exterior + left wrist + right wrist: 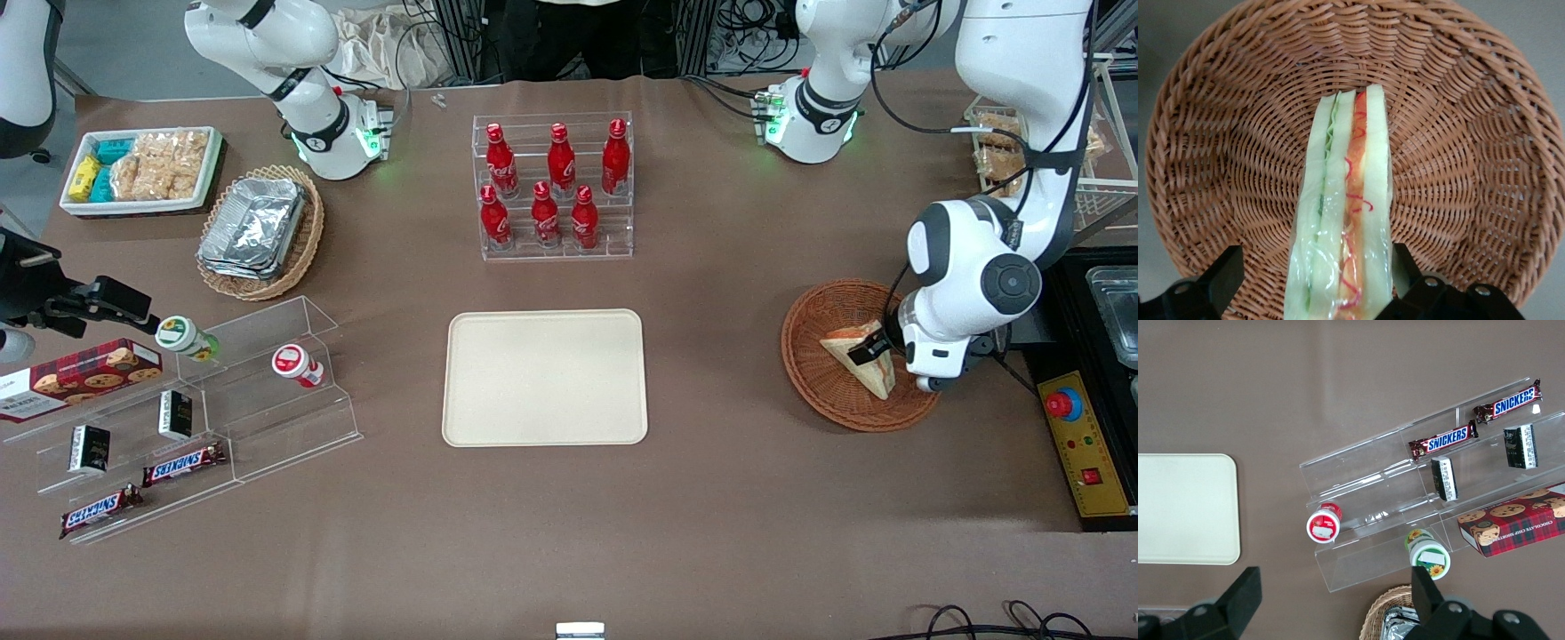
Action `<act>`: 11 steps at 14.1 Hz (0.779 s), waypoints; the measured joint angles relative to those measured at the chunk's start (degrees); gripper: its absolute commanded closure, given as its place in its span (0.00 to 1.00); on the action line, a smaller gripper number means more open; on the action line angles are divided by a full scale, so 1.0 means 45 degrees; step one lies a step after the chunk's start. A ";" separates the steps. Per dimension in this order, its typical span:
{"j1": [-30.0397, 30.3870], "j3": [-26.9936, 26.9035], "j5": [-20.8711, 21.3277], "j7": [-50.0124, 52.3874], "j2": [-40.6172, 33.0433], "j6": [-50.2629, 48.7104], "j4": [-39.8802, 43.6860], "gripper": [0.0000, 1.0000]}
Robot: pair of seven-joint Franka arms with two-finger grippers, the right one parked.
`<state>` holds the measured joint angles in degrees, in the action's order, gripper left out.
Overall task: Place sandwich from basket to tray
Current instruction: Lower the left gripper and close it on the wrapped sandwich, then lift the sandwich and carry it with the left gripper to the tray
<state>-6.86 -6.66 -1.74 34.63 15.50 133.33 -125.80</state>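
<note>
The sandwich [855,353], a plastic-wrapped wedge of pale bread with green and red-orange filling, stands on edge in the reddish-brown wicker basket [818,396] at the working arm's end of the table. My left gripper [876,349] is held over the basket and open. In the left wrist view the gripper [1317,261] straddles the sandwich [1345,200]: one finger [1401,263] is against the wrap, the other finger [1225,277] stands a little apart from it. Basket weave [1458,133] shows behind them. The cream tray [544,377] lies bare mid-table, toward the parked arm from the basket.
A clear rack of red bottles [553,187] stands farther from the front camera than the tray. A control box with a red button [1077,440] lies beside the basket at the table's end. A tan basket of foil containers [260,231], a snack bin [142,169] and acrylic shelves [196,418] sit toward the parked arm's end.
</note>
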 measured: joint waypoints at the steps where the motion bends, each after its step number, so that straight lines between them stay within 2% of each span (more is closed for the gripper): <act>1: 0.0000 0.0000 -0.0003 0.0002 0.0063 0.0047 0.0001 0.73; 7: -0.0002 0.0005 -0.0009 0.0003 0.0055 -0.0448 0.0590 0.74; 11: -0.0009 0.0014 -0.0005 0.0003 -0.0257 -0.4465 0.3448 0.74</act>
<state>-6.90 -6.60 -1.76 34.65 14.34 113.24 -110.29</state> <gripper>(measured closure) 0.731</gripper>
